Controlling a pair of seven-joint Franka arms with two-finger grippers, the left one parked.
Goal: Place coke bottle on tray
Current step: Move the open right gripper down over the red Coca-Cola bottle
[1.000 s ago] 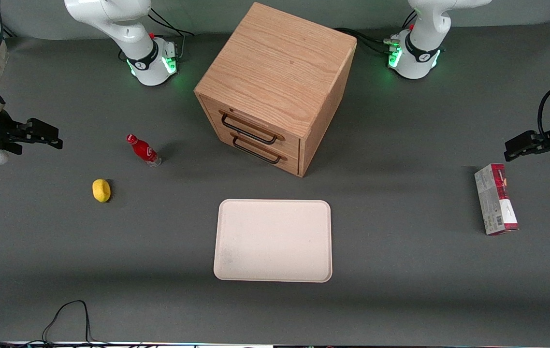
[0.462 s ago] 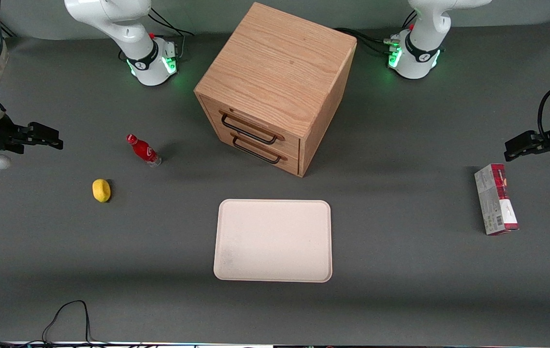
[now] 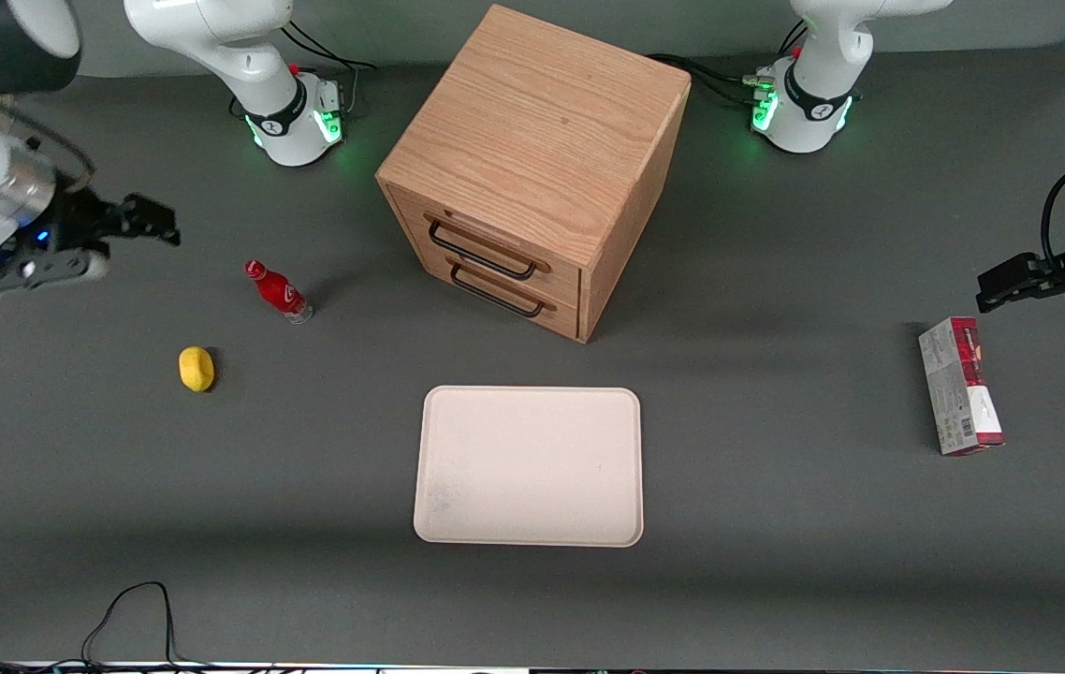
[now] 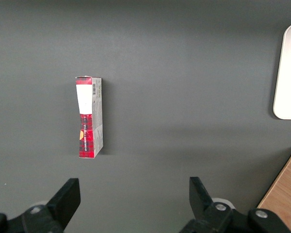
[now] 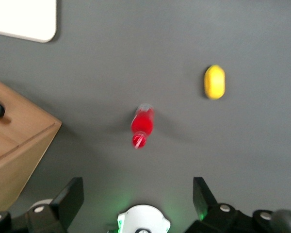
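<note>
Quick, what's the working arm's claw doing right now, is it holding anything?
End effector: open, holding nothing, hanging above the table, apart from the coke bottle.

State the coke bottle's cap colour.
Red, clearest in the front view: coke bottle, with the open gripper nearby.

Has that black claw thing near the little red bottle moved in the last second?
Yes. The end effector has shifted farther from the front camera and toward the wooden cabinet, closing in on the coke bottle, which stands untouched. Its fingers are open.
</note>
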